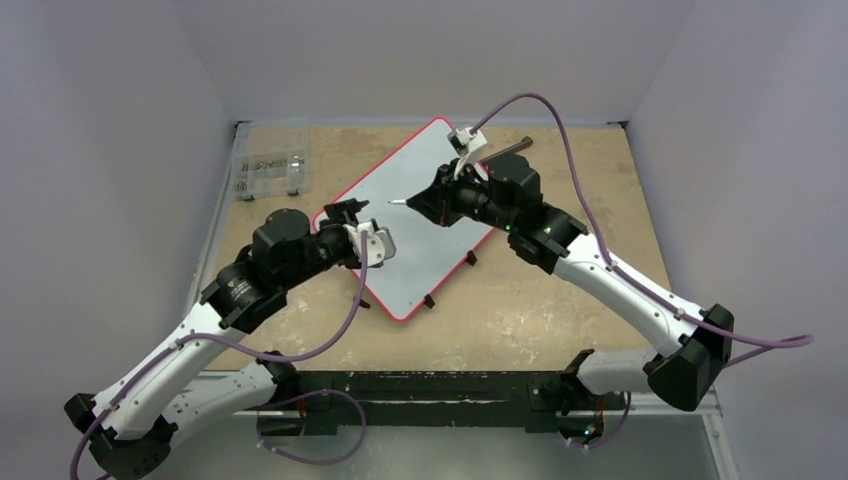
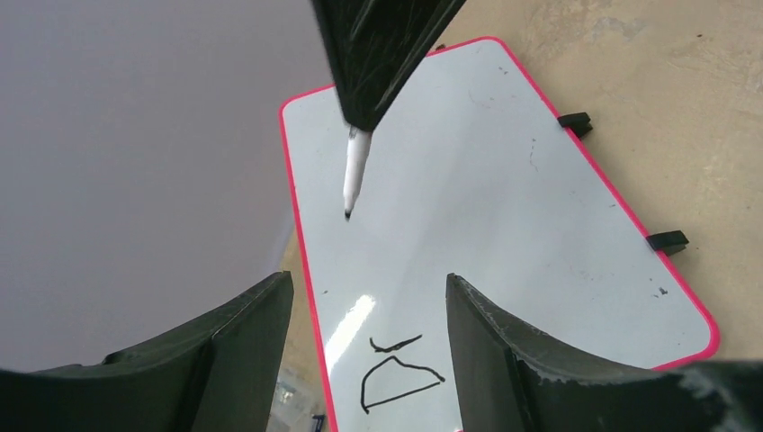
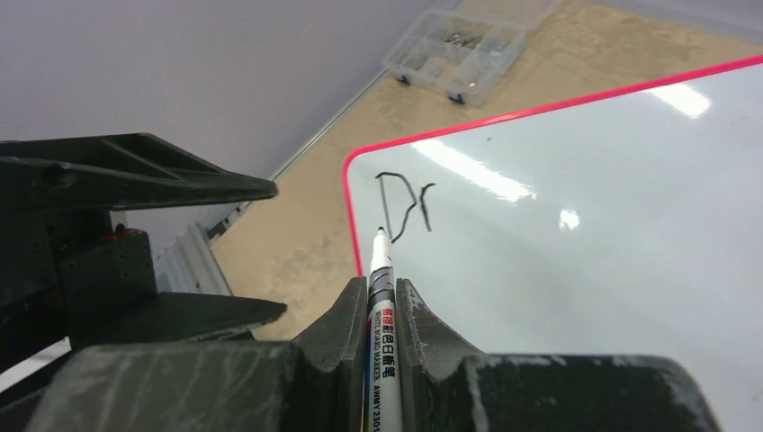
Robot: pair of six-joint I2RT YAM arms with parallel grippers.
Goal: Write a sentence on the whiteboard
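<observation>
The whiteboard (image 1: pixel 420 225) lies tilted on the table, white with a thin red rim (image 2: pixel 292 225). Of the sentence, only the black letters "Dr" (image 3: pixel 405 202) show, near the board's left corner, also in the left wrist view (image 2: pixel 396 378). My right gripper (image 3: pixel 381 281) is shut on a white marker (image 3: pixel 381 310) whose black tip (image 2: pixel 347 214) points left, nearly level, high above the board. My left gripper (image 2: pixel 369 279) hangs open over that corner, nothing between its fingers. From above, the right gripper (image 1: pixel 430 203) faces the left gripper (image 1: pixel 342 216) across the board.
A clear plastic parts box (image 1: pixel 268 172) stands at the back left, off the board. A dark rod (image 1: pixel 510 150) lies behind the board's far corner. Small black clips (image 1: pixel 470 258) stick out from the board's near right edge. Grey walls close in the table on three sides.
</observation>
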